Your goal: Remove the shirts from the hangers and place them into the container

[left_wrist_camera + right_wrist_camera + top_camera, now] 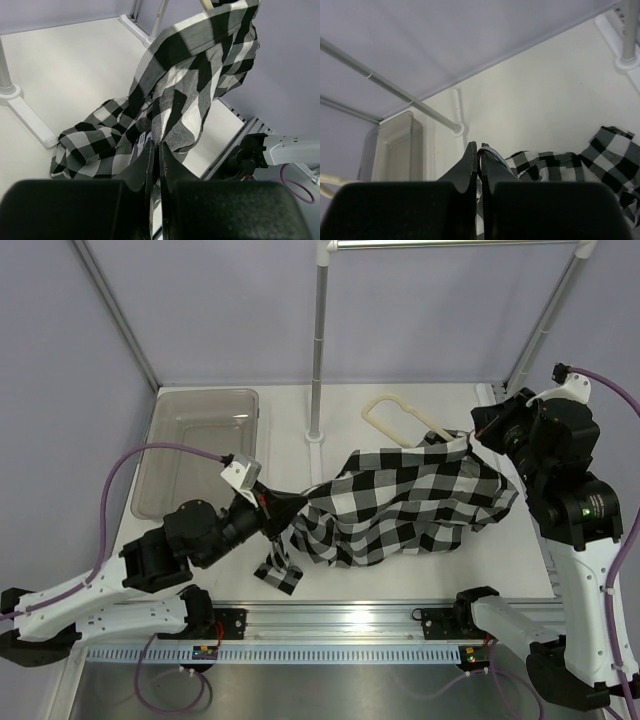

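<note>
We found the shirt not yet in the container, which sat at the far left of the table with no cloth in it. The shirt hung stretched between the two hands, high over the table and well apart from the container. The left hand was clamped on a fold at its near-left edge, and the right hand was pinched on cloth at its far-right end. The hanger lay just behind, one end hidden under the fabric, so we could not tell whether it was fully out. We judged that the carry and the drop were left to do
</note>
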Action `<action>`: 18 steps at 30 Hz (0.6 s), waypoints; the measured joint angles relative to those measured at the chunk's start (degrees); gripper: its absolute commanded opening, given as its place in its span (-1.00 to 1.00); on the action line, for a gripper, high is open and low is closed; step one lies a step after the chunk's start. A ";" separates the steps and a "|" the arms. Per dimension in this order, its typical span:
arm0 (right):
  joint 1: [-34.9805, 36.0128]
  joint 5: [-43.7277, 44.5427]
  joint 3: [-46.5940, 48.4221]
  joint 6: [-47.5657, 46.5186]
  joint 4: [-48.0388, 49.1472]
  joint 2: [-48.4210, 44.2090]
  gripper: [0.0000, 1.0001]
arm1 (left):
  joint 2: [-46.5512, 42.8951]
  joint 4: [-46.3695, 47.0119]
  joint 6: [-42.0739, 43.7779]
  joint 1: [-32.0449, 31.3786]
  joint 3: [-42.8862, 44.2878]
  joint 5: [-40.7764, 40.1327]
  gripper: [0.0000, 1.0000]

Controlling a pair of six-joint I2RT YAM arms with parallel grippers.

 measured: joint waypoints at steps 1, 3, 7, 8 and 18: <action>-0.13 -1.88 0.00 0.13 0.44 -0.20 -1.00 | 0.98 0.50 -0.04 0.00 0.00 0.52 -1.00; -0.26 -6.43 -0.02 0.44 1.84 -0.33 -1.00 | 2.99 1.55 -0.04 0.09 0.26 1.57 -1.00; -0.50 -18.51 -1.42 1.25 6.91 -0.28 -1.00 | 10.73 4.92 -0.04 0.17 1.84 5.14 -0.93; -0.50 -21.90 -2.12 1.46 8.41 -0.24 -1.00 | 12.81 5.75 -0.11 0.15 2.16 5.95 -0.36; -0.50 -37.22 -4.72 -3.54 13.35 -0.04 -1.00 | 10.54 3.41 0.92 -1.11 3.13 5.25 0.57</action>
